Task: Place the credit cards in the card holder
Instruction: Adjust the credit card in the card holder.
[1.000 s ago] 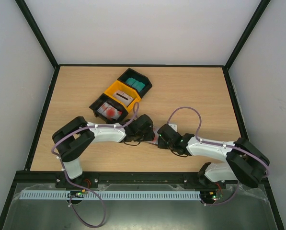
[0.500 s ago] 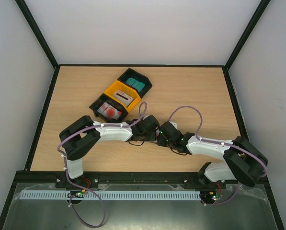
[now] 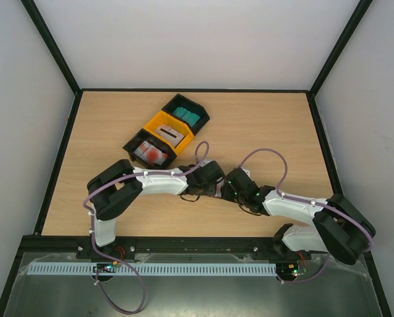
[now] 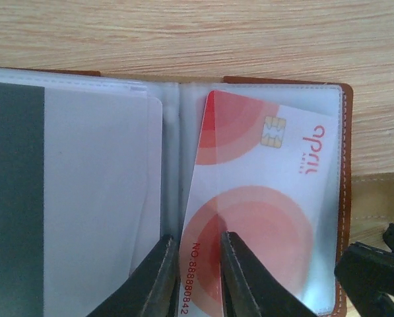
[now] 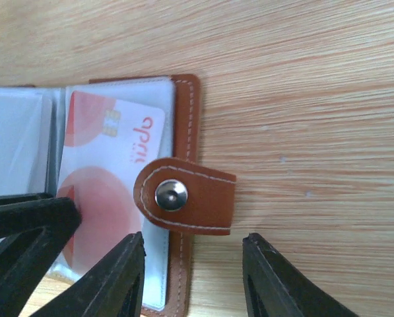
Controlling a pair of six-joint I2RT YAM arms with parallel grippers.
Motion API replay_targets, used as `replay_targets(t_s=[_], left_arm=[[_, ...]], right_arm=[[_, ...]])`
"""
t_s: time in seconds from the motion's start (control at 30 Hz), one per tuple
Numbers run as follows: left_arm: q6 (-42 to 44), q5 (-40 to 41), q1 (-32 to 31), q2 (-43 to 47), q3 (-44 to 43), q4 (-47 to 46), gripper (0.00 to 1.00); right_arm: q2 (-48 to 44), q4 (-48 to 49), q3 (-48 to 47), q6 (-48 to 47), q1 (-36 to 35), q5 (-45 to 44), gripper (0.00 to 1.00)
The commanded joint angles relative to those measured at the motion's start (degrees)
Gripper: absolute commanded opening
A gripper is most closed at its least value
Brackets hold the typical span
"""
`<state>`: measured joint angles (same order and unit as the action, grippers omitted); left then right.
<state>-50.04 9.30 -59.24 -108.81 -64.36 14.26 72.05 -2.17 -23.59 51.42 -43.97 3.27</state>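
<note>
The brown card holder [image 4: 345, 198] lies open on the table, its clear sleeves facing up. A white credit card with red circles [image 4: 262, 198] sits slightly crooked in the right-hand sleeve. A grey card with a dark stripe [image 4: 84, 198] fills the left sleeve. My left gripper [image 4: 195, 236] stands tip-down on the white card's lower left edge, its jaws only a narrow gap apart and gripping nothing. My right gripper [image 5: 193, 241] is open, its fingers either side of the holder's snap tab [image 5: 187, 196]. In the top view both grippers [image 3: 220, 187] meet over the holder and hide it.
Three bins stand in a diagonal row behind the arms: a black one with teal cards [image 3: 185, 113], a yellow one with a grey card [image 3: 168, 132], and a black one with white-and-red cards [image 3: 149, 152]. Bare wood lies right of the holder [image 5: 315, 132].
Both wrists have shifted a little to the right over the holder. The left jaws have narrowed a lot. The right jaws have closed partway.
</note>
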Motion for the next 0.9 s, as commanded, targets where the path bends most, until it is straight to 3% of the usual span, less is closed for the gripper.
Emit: replay_targets(t_s=[0.0, 0.23, 0.4, 0.63, 0.87], left_arm=[[1.39, 1.69, 0.11, -6.19, 2.7, 10.51, 0.17], [1.62, 2.11, 0.13, -7.02, 2.23, 10.97, 0.11], [1.28, 1.74, 0.09, -6.02, 2.09, 10.35, 0.1], [-0.32, -2.96, 0.7, 1.29, 2.65, 4.9, 0.18], [-3.69, -2.32, 0.76, 6.42, 4.63, 3.39, 0.26]], right_arm=[[-2.42, -2.91, 2.8, 2.29, 1.53, -2.32, 0.4], [-6.48, -2.58, 4.33, 2.25, 2.19, -2.29, 0.41], [-5.49, 0.83, 5.05, -0.08, 2.23, 3.22, 0.41], [-1.27, 3.16, 4.69, -1.76, 2.28, 7.59, 0.32], [1.6, 3.01, 4.04, -2.17, 2.26, 8.05, 0.23]])
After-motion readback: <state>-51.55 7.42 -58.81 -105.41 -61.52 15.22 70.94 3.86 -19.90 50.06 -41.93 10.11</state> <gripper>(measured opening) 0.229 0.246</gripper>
